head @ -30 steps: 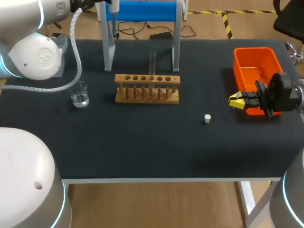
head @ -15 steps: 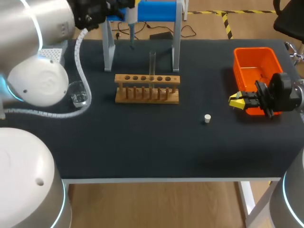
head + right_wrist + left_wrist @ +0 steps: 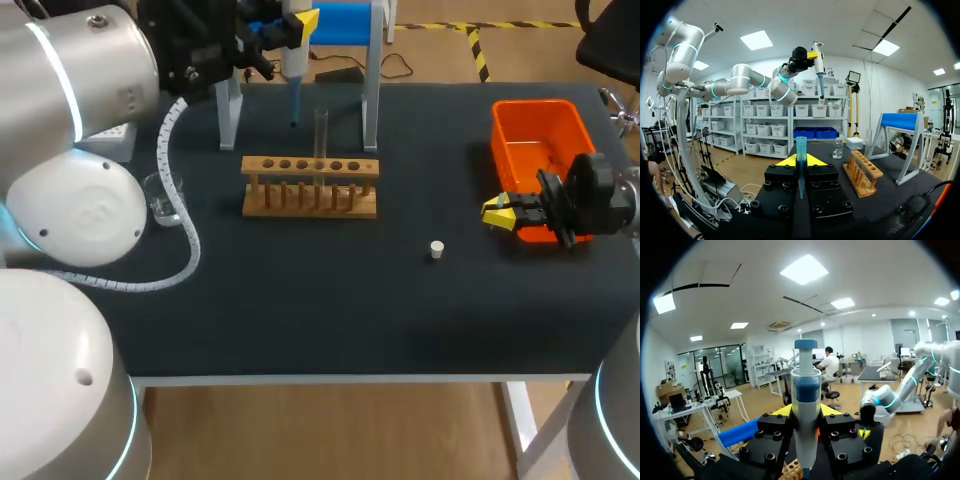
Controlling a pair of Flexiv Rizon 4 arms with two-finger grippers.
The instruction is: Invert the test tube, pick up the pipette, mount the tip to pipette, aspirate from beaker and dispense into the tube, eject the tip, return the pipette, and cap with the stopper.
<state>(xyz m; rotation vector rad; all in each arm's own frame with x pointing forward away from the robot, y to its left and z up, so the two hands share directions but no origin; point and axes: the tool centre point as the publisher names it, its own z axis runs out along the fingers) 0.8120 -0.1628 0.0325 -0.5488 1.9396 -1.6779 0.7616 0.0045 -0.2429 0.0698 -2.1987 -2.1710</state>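
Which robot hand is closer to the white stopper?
Right. The right gripper, holding a blue tip, is a short way beside the stopper; the left gripper is far off beyond the rack, holding the pipette.

Left pincer (image 3: 296, 22) high at rear, closed; right pincer (image 3: 498, 212) low, closed.

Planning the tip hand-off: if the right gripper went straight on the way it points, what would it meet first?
Probably nothing: the right gripper, holding the pipette tip, points just past the robot-facing side of the wooden rack. Depth is unclear, so it may graze it.
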